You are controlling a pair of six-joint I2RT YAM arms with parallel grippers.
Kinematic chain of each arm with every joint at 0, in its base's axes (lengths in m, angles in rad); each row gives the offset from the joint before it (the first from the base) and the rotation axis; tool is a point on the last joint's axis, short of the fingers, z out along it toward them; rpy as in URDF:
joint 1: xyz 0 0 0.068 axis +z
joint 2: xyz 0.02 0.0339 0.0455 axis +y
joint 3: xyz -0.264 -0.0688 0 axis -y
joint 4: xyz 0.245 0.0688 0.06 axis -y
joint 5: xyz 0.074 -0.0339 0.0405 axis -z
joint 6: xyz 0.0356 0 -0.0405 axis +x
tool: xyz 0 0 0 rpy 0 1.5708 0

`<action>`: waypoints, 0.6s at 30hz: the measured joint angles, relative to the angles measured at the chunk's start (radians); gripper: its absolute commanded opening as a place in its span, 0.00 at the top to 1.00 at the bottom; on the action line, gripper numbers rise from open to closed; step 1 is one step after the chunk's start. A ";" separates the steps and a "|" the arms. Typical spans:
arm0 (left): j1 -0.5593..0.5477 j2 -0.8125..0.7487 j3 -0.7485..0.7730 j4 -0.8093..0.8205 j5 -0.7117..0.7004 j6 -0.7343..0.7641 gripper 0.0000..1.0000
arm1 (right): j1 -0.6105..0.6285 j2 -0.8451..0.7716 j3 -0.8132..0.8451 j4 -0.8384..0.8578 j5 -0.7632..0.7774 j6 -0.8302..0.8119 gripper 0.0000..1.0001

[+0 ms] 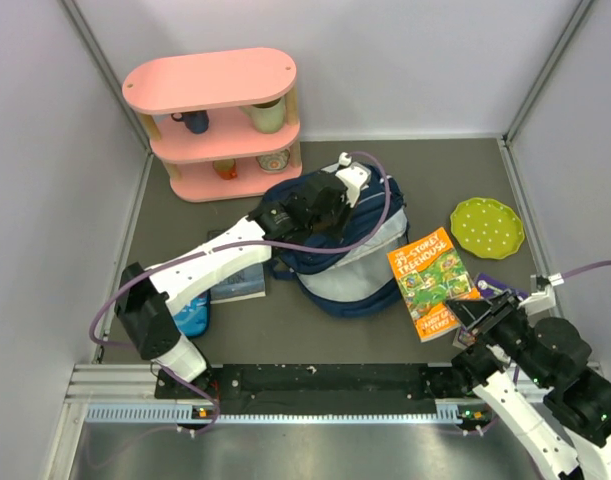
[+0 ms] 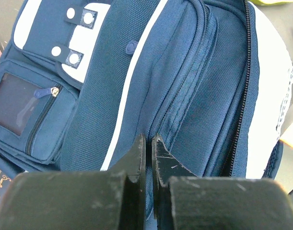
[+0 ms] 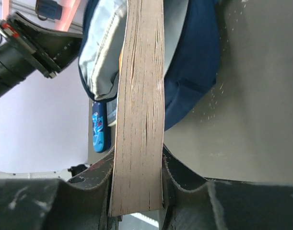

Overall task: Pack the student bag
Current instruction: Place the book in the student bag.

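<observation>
Lower right, the right gripper [image 3: 136, 167] clamps the book [image 1: 434, 282] (orange cover); mid-frame, the left gripper [image 2: 148, 141], fingers together, is over the student bag [image 1: 345, 278].

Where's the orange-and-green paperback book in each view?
Top external: the orange-and-green paperback book lies right of centre.
Left wrist: not clearly in it.
Right wrist: centre, page edges on, clamped by the right gripper.
Shared landmark: navy blue fabric backpack with pale lining.

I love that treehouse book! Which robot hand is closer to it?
Right. The right gripper clamps the book; the left gripper is over the student bag, away from the book.
</observation>
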 measured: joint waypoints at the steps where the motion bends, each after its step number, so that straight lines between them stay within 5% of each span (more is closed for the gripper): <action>1: 0.002 0.000 0.006 0.000 0.000 0.000 1.00 | 0.000 -0.003 -0.008 0.000 -0.006 0.010 1.00; 10: 0.016 0.000 0.029 0.001 0.044 0.005 1.00 | 0.000 0.029 -0.212 0.170 -0.130 0.113 1.00; 18: 0.013 -0.013 0.029 0.001 0.137 0.032 1.00 | 0.000 0.280 -0.315 0.484 -0.198 0.138 1.00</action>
